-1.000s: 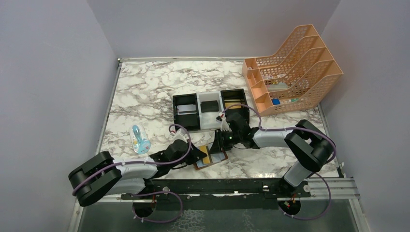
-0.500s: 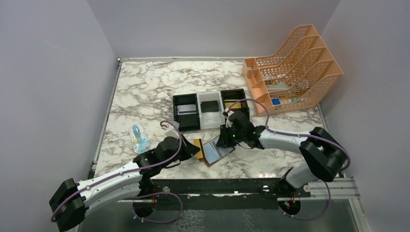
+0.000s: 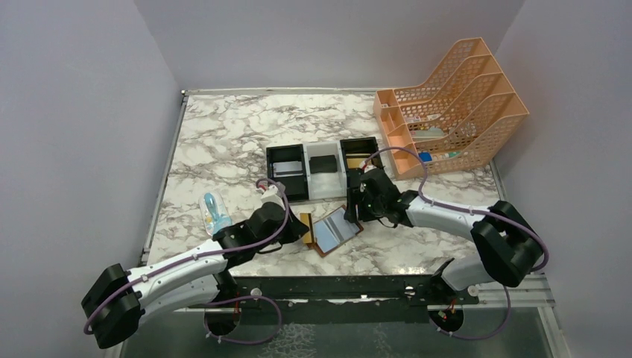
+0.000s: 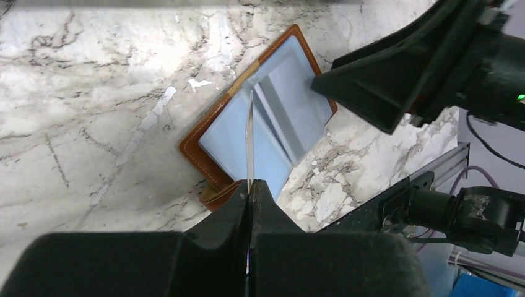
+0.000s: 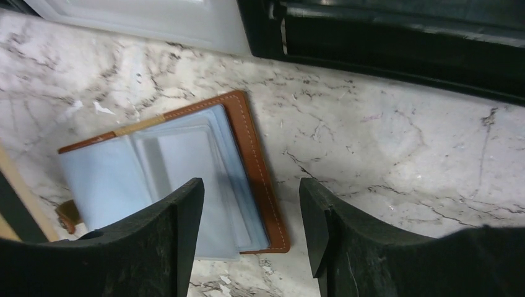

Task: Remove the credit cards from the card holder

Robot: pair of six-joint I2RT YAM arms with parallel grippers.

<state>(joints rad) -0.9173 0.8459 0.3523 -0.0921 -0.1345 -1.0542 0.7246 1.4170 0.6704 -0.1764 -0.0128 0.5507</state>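
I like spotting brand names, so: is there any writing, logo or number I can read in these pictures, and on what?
None can be read.
The credit card in the left gripper shows only a plain gold face with a dark stripe, or its edge.
The card holder shows no lettering.
Any print on the blue packet and the items in the orange rack is too small to read.

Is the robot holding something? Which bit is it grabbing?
Yes. The left gripper pinches the gold-tan card by one end. The right gripper is open and holds nothing.
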